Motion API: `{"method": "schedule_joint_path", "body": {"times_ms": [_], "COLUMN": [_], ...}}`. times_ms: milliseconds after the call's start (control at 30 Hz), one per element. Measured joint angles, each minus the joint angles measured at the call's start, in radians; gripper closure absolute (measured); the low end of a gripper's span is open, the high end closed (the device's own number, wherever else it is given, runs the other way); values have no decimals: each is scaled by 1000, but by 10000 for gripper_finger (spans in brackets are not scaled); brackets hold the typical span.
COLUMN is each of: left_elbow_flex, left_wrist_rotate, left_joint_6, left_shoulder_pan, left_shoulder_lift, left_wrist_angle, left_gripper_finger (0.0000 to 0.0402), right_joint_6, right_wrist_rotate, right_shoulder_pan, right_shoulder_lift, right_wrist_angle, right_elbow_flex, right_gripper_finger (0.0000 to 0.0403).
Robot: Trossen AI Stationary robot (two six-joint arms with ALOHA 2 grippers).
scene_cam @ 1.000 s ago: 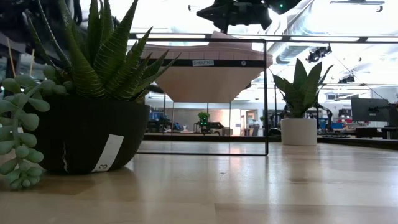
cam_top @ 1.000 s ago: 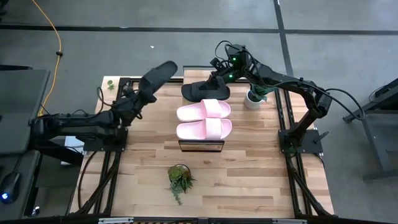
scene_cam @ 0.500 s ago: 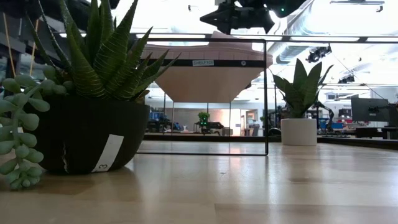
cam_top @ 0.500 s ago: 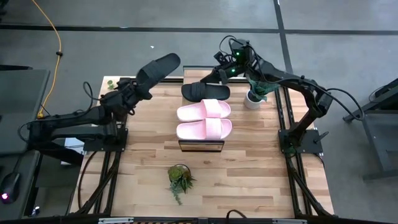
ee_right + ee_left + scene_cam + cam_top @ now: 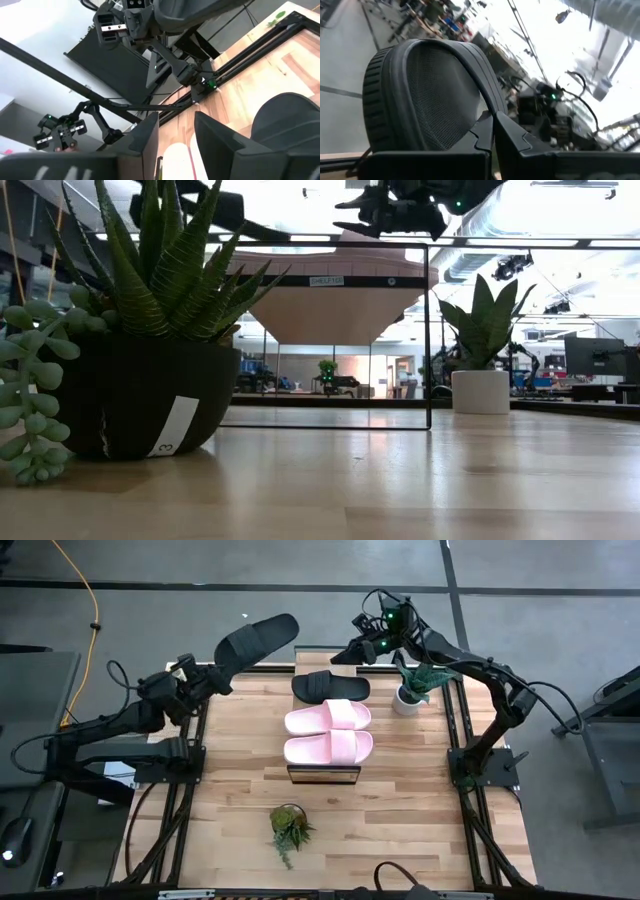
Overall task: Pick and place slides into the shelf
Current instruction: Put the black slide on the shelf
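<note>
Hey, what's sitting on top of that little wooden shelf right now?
Three slides lie side by side on the shelf: one black slide at the far end, then two pink slides. They cover most of the plank, so whatever lies beneath them is hidden.

Three foam slides (image 5: 329, 718), two pale pink and one black, lie on the light-wood shelf (image 5: 323, 774); beside it a white-potted plant (image 5: 410, 692) blocks one side, opposite worktop (image 5: 240, 750) bare.
</note>
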Motion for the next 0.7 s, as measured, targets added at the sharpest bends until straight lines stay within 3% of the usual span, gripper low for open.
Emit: {"method": "schedule_joint_path", "body": {"times_ms": [200, 700], "left_elbow_flex": [76, 100], "left_wrist_rotate": [75, 158], "left_joint_6": [20, 63], "left_shoulder_pan": [0, 2], "left_shoulder_lift": [5, 12], "left_wrist_angle": [-108, -110], "left_gripper_finger": [401, 401], "right_joint_6": [35, 175], "right_wrist_rotate": [-15, 17], "right_shoulder_pan": [-13, -27], "right_shoulder_lift": [0, 0], "right_wrist_angle": [51, 305], "right_elbow_flex": [0, 0], "right_gripper_finger": [270, 269]}}
